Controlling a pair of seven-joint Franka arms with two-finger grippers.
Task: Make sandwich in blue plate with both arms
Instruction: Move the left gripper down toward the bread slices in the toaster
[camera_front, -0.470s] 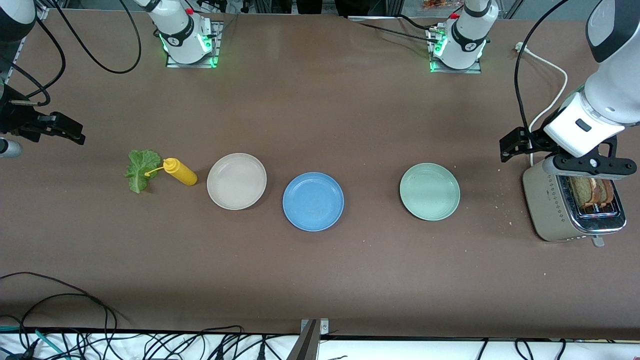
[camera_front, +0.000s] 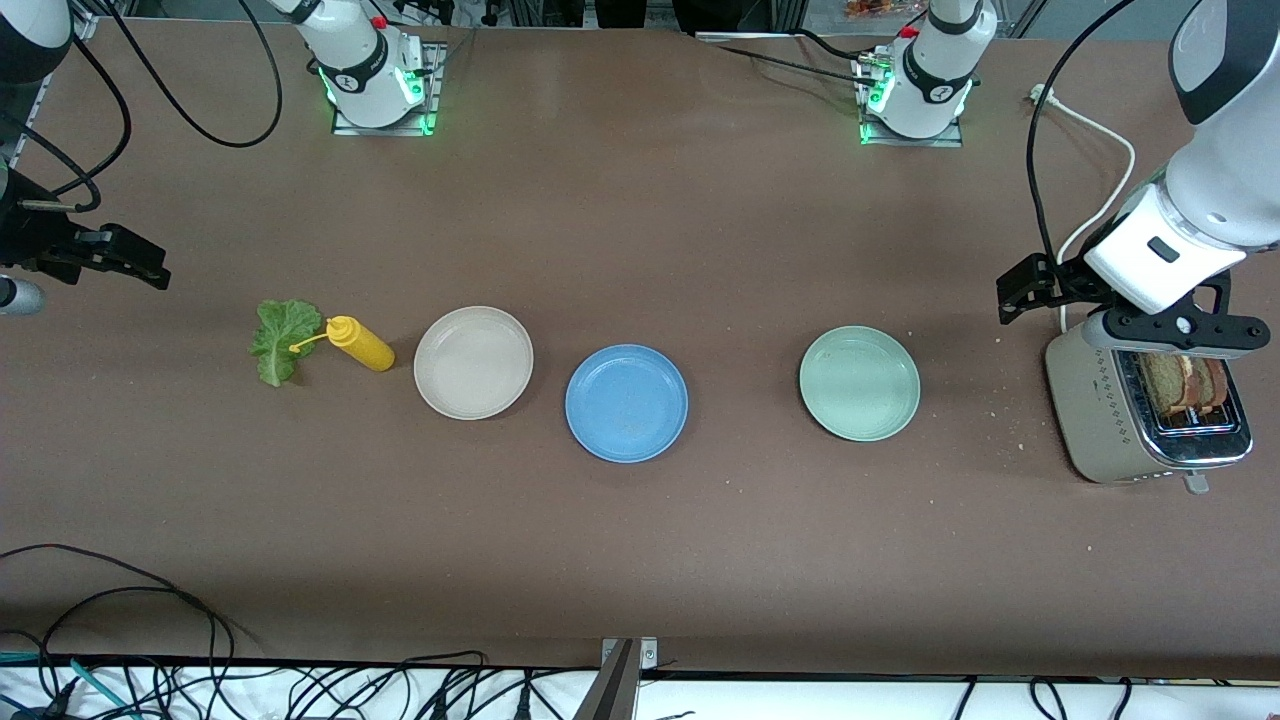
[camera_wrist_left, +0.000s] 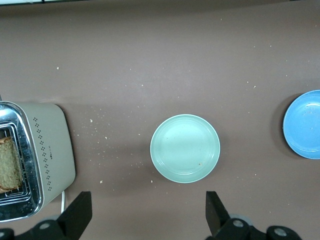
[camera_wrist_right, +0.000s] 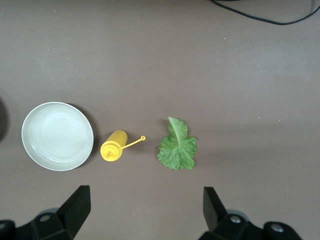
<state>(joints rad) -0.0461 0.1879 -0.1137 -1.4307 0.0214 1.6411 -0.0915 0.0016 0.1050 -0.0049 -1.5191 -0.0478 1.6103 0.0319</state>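
Note:
The blue plate (camera_front: 626, 402) lies bare at the table's middle; its edge also shows in the left wrist view (camera_wrist_left: 304, 125). Two slices of brown bread (camera_front: 1185, 383) stand in the toaster (camera_front: 1095, 410) at the left arm's end of the table. A green lettuce leaf (camera_front: 279, 340) lies flat toward the right arm's end. My left gripper (camera_front: 1180, 338) hangs open and holds nothing, over the toaster's top edge. My right gripper (camera_wrist_right: 147, 212) is open too, high over bare table beside the lettuce (camera_wrist_right: 177, 147). Its black fingers show in the front view.
A yellow squeeze bottle (camera_front: 360, 343) lies on its side between the lettuce and a beige plate (camera_front: 473, 361). A pale green plate (camera_front: 859, 382) sits between the blue plate and the toaster. Crumbs dot the table round the toaster. Cables trail along the front edge.
The left arm's hand is still over the toaster. Nothing on the table has moved.

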